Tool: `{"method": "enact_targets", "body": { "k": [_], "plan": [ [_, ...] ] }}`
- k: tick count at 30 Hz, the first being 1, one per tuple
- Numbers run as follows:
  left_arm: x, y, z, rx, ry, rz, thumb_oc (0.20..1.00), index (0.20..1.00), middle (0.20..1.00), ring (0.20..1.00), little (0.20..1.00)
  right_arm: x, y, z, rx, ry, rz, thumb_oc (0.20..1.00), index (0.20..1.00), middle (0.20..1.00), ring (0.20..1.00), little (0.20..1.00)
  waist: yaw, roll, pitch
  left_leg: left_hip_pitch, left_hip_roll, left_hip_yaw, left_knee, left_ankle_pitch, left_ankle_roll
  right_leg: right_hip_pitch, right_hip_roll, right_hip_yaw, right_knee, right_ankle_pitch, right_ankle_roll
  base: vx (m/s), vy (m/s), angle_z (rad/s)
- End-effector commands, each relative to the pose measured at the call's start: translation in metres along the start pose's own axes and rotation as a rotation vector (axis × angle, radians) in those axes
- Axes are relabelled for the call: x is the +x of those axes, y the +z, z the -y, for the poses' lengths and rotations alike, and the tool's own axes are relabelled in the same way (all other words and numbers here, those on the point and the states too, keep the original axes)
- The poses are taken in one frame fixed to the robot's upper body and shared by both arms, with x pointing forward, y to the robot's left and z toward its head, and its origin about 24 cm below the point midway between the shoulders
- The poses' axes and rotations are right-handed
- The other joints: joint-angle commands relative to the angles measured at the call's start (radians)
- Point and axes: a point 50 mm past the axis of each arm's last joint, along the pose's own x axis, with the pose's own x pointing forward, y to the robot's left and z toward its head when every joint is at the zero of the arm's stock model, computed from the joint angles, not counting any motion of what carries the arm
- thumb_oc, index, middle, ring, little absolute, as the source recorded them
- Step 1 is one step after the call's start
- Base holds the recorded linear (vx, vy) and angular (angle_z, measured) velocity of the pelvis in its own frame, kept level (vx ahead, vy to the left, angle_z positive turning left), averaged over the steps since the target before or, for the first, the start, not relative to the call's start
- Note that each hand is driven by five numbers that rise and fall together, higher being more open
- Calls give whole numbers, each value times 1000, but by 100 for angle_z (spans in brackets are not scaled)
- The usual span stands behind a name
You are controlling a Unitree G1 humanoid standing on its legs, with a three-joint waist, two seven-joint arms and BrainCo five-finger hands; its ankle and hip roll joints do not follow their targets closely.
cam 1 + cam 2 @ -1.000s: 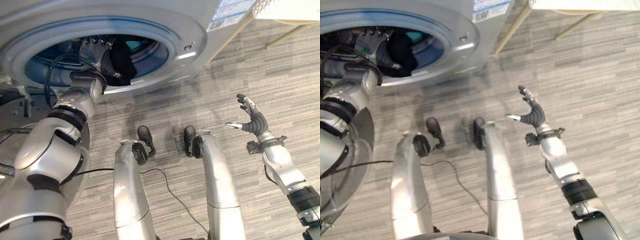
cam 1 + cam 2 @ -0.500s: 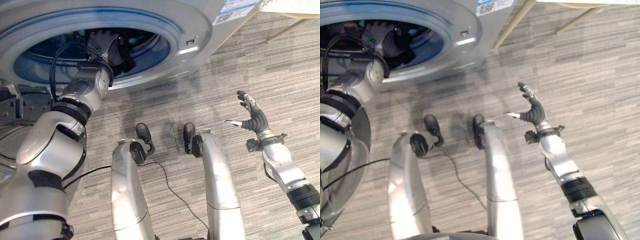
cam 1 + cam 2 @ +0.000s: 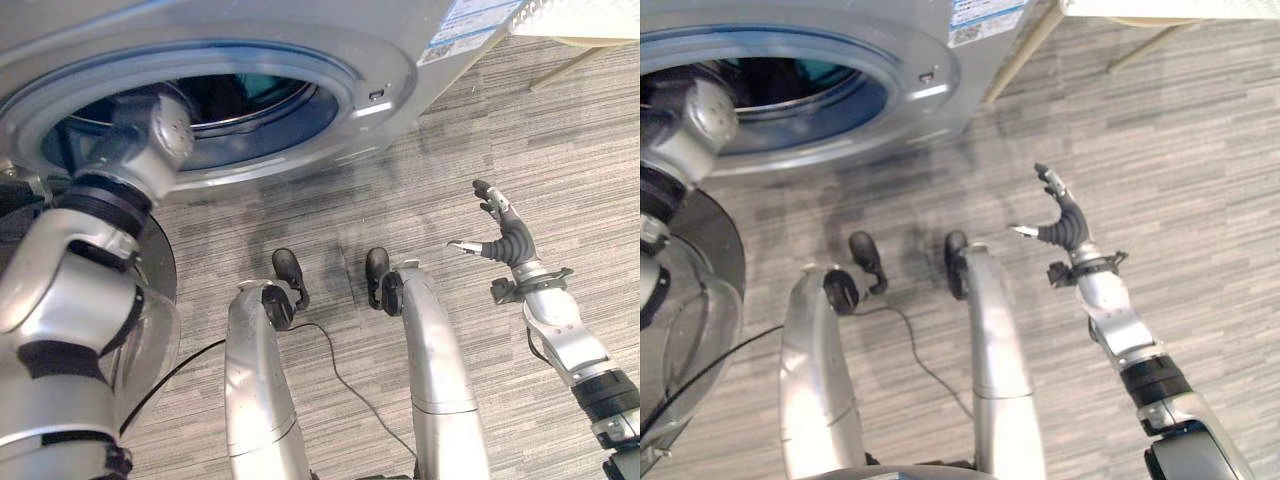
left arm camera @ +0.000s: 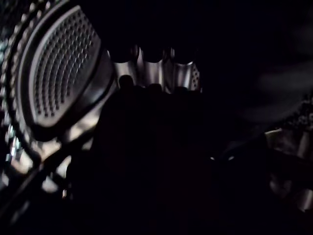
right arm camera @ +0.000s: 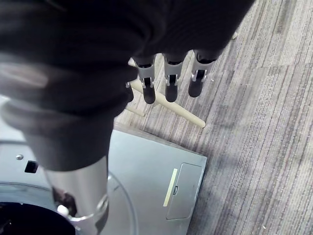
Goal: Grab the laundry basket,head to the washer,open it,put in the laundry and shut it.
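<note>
The silver washer (image 3: 400, 55) stands with its round opening (image 3: 240, 100) uncovered and its glass door (image 3: 685, 320) swung down at the lower left. My left arm reaches deep into the drum, and my left hand (image 4: 151, 78) shows there in the dark beside a perforated drum paddle (image 4: 58, 73). A dark mass lies in front of it, and I cannot tell what it is. A bit of teal laundry (image 3: 815, 70) shows inside the drum. My right hand (image 3: 505, 235) hovers open over the floor to the right of the washer, holding nothing.
A white latticed thing (image 3: 575, 15), perhaps the basket, sits at the top right on pale wooden legs (image 3: 575, 62). Grey striped carpet (image 3: 560, 150) stretches out in front of the washer and to its right.
My left arm has pushed further into the drum. The hand and the dark garment that were at the opening's rim are now inside, out of the eye views. My right hand has stayed put.
</note>
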Motion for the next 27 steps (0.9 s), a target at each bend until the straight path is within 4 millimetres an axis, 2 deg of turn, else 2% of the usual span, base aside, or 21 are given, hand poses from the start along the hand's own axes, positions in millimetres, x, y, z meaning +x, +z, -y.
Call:
{"method": "enact_targets", "body": {
  "k": [1, 3, 4, 6, 9, 12, 13, 15, 16, 17, 18, 19, 21, 25, 26, 27],
  "plan": [
    [21, -9, -41, 85, 210, -23, 200, 200, 200, 200, 200, -3, 24, -1, 53, -13, 146, 1000, 1000, 1000, 1000, 1000, -15, 34, -40, 65, 7, -70, 56, -137, -4, 67, 12, 19, -145, 39, 71, -3, 41, -2],
    [25, -23, -49, 190, 202, -64, 200, 200, 200, 200, 200, -3, 26, 2, 42, 8, 151, 1000, 1000, 1000, 1000, 1000, -20, 38, -48, 64, 6, -67, 46, -133, -4, 68, 10, 19, -158, 47, 74, -4, 51, 0],
    [27, -27, -45, 221, 125, -94, 1000, 1000, 1000, 1000, 1000, -1, 28, 4, 30, 18, 158, 1000, 1000, 1000, 1000, 1000, -26, 38, -50, 60, 4, -67, 42, -127, -3, 66, 9, 20, -164, 55, 77, 0, 53, -3],
    [30, -26, -44, 213, 89, -103, 1000, 1000, 1000, 1000, 1000, -1, 29, 5, 23, 19, 157, 1000, 1000, 1000, 1000, 1000, -27, 37, -51, 59, 4, -67, 37, -125, -2, 66, 8, 20, -166, 55, 78, 0, 19, -2],
    [29, -22, -35, 87, 27, -123, 1000, 1000, 1000, 1000, 1000, -4, 26, 5, 18, 15, 132, 1000, 1000, 1000, 1000, 1000, -24, 38, -57, 62, -1, -65, 33, -119, -2, 67, 11, 21, -170, 58, 79, 0, 0, 0],
    [17, -15, -10, -78, -59, -137, 1000, 1000, 1000, 1000, 1000, -4, 22, 2, 19, 5, 110, 1000, 1000, 1000, 1000, 1000, -20, 36, -68, 75, -4, -64, 33, -120, -2, 78, 13, 23, -169, 57, 78, 0, 0, 0],
    [7, -4, 7, -201, -96, -133, 1000, 1000, 1000, 1000, 1000, -5, 19, 1, 24, -10, 91, 1000, 1000, 1000, 1000, 1000, -16, 37, -72, 89, -7, -63, 27, -120, -2, 89, 12, 23, -168, 53, 77, 0, 0, 0],
    [2, 0, 14, -260, -111, -130, 1000, 1000, 1000, 1000, 1000, -5, 17, 1, 21, -19, 84, 1000, 1000, 1000, 1000, 1000, -15, 38, -74, 101, -8, -60, 19, -120, -2, 99, 11, 23, -174, 52, 76, 0, 0, 0],
    [-12, 11, 29, -379, -146, -109, 1000, 1000, 1000, 1000, 1000, -5, 13, 2, 13, -38, 63, 1000, 1000, 1000, 1000, 1000, -8, 41, -78, 135, -14, -56, -4, -118, -3, 128, 8, 26, -188, 53, 77, 0, 0, 0],
    [-13, 10, 29, -380, -148, -111, 1000, 1000, 1000, 1000, 1000, -5, 12, 1, 12, -36, 61, 1000, 1000, 1000, 1000, 1000, -9, 42, -78, 139, -14, -55, -6, -118, -3, 131, 8, 26, -190, 53, 77, -23, 19, 6],
    [-23, 19, 37, -468, -167, -92, 1000, 1000, 1000, 1000, 1000, -5, 11, 1, 6, -46, 54, 1000, 1000, 1000, 1000, 1000, 0, 40, -80, 164, -17, -53, -26, -116, -4, 152, 5, 27, -202, 51, 77, -44, 15, 7],
    [-40, 21, 50, -533, -197, -105, 1000, 1000, 1000, 1000, 1000, -6, 5, 0, -9, -53, 26, 1000, 1000, 1000, 1000, 1000, 3, 42, -77, 204, -20, -45, -51, -112, -4, 187, -1, 27, -223, 54, 77, -61, 20, 9],
    [-65, 29, 64, -586, -239, -76, 1000, 1000, 1000, 1000, 1000, -7, -3, -3, -33, -54, -7, 1000, 1000, 1000, 1000, 1000, 13, 39, -72, 276, -24, -36, -105, -104, -7, 248, -8, 28, -263, 57, 79, -76, 18, 10],
    [-141, 43, 102, -775, -393, -145, 1000, 1000, 1000, 1000, 1000, -21, -36, -13, -93, -39, -169, 1000, 1000, 1000, 1000, 1000, 32, 26, -52, 441, -47, -14, -240, -68, -19, 401, -28, 28, -379, 85, 87, -70, 9, 13],
    [-142, 43, 102, -775, -393, -146, 1000, 1000, 1000, 1000, 1000, -21, -36, -13, -93, -38, -169, 1000, 1000, 1000, 1000, 1000, 30, 26, -51, 445, -47, -13, -242, -67, -19, 404, -29, 29, -381, 85, 87, -75, 14, 24],
    [-180, 51, 116, -876, -479, -204, 1000, 1000, 1000, 1000, 1000, -31, -52, -20, -110, -20, -250, 1000, 1000, 1000, 1000, 1000, 40, 19, -44, 534, -63, 0, -329, -41, -28, 486, -40, 21, -452, 106, 95, -72, 8, 26]
  ]
}}
